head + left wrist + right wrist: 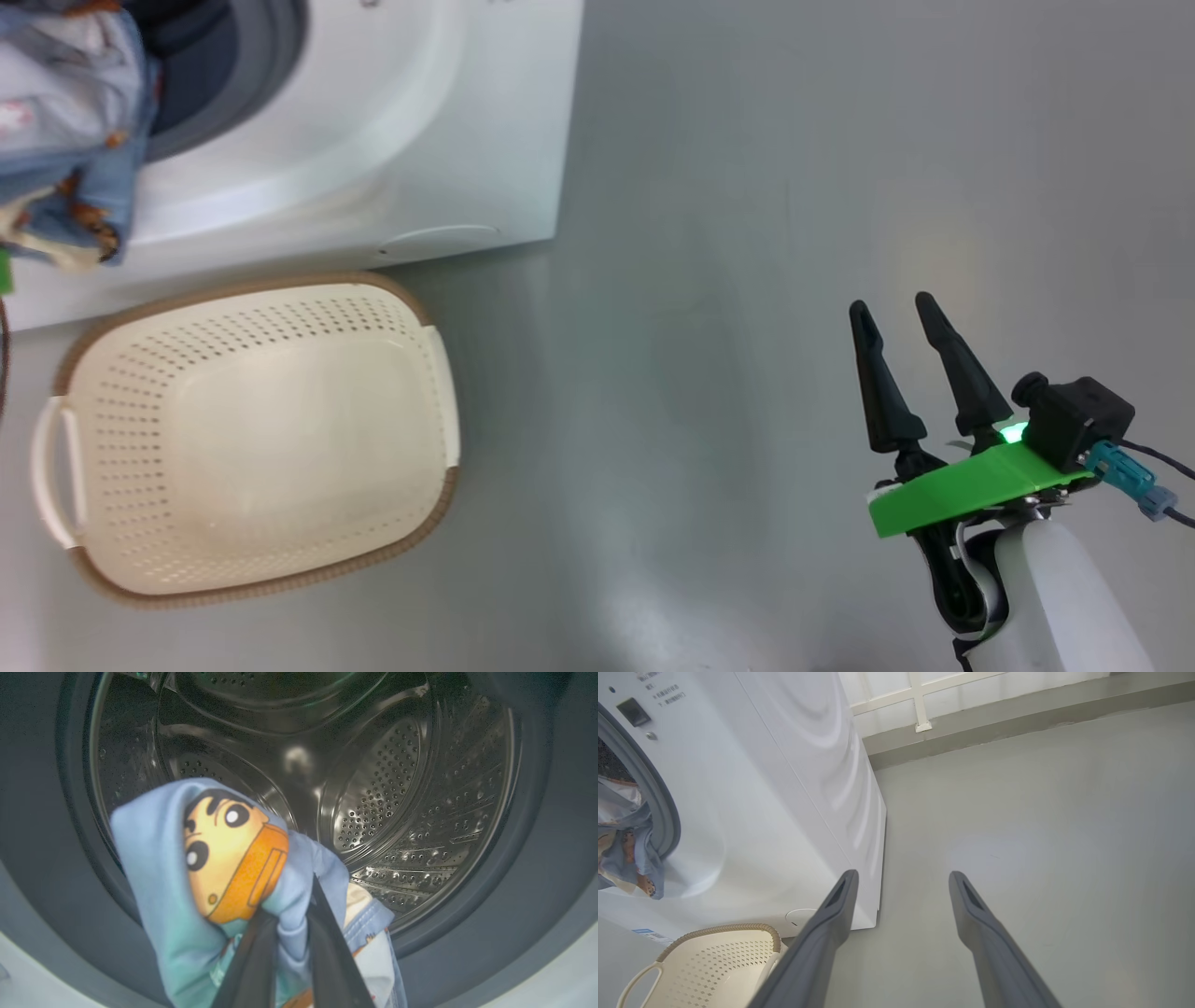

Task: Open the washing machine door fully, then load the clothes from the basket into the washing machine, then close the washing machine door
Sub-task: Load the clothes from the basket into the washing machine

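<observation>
The left gripper [292,900] is clamped on a bunched fold of the clothes [154,868], its two dark fingers nearly together with light blue fabric pinched between them. In the left wrist view the bundle hangs at the 7 o'clock part of the drum [383,788] mouth, close to the grey-blue seal [537,868]. Whether it has crossed the seal lip cannot be told. In the head view the same fabric hangs at 10 o'clock, in front of the washing machine [448,140] opening. The basket [112,392] sits on the floor [747,280] at 8 o'clock, just in front of the machine, its smooth bottom bare. The right gripper [891,304] is at 4 o'clock, jaws spread wide, holding nothing, well apart from the machine. Handling: the garment is judged light, soft and limp. It drapes below the grip and will likely trail over the seal. Grip a gathered fold, as here, rather than a single edge, which could slip out. Release deep inside the drum so that no loose tail lies across the seal at door closure.
</observation>
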Tool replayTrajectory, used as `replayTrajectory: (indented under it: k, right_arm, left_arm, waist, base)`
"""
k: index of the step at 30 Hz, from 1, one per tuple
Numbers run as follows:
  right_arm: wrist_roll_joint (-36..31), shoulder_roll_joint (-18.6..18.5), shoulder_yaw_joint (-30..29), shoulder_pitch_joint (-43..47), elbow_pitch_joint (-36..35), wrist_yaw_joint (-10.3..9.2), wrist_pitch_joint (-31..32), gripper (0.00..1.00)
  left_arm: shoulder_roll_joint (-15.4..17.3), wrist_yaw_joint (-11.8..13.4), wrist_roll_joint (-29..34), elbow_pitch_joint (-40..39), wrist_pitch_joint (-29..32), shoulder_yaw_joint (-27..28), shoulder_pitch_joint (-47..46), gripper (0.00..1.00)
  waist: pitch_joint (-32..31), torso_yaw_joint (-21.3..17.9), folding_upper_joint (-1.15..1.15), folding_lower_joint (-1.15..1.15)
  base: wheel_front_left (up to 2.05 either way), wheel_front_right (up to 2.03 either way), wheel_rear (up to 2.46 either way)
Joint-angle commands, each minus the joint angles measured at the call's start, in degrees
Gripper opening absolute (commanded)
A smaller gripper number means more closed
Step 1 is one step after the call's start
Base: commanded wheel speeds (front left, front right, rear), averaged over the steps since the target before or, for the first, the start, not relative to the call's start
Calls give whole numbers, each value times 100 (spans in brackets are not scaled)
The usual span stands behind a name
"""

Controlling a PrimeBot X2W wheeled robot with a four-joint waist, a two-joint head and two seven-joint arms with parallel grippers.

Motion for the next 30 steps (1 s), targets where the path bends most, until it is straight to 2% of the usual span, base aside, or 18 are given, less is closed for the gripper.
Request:
replayTrajectory:
  k: [1, 10, 15, 19, 22, 27, 30]
  right_arm:
    - [-28, 18, 157, -16, -137, 9, -68, 100]
    - [26, 97, 327, -209, -150, 9, -68, 100]
    - [115, 105, 408, -248, -185, 9, -68, 100]
    - [230, 107, 458, -298, -231, 9, -68, 100]
    - [287, 107, 467, -329, -257, 9, -68, 100]
    - [352, 107, 495, -375, -286, 9, -68, 100]
    - [385, 108, 515, -396, -298, 9, -68, 100]
  left_arm:
    - [345, -8, -25, -29, -30, 90, -186, 0]
    - [814, -8, -359, 1449, -30, -383, -1175, 0]
    - [1078, -8, -310, 1909, -30, -808, -1753, 0]
    - [1261, -8, -155, 1779, -30, -856, -2226, 0]
    - [1345, -8, 42, 1402, -30, -687, -2473, 0]
    - [1328, -8, 478, 672, -30, -253, -2486, 0]
    - [1279, -8, 575, 551, -30, -51, -2374, 0]
  waist:
    - [295, -291, 0, 0]
    - [553, -690, 0, 0]
    - [677, -838, 0, 0]
    - [817, -930, 0, 0]
    - [903, -971, 0, 0]
    - [997, -1020, 0, 0]
    - [1034, -1032, 0, 0]
  base:
    - [0, 0, 0]
    - [0, 0, 0]
    - [0, 0, 0]
    - [0, 0, 0]
    - [0, 0, 0]
    - [0, 0, 0]
    - [0, 0, 0]
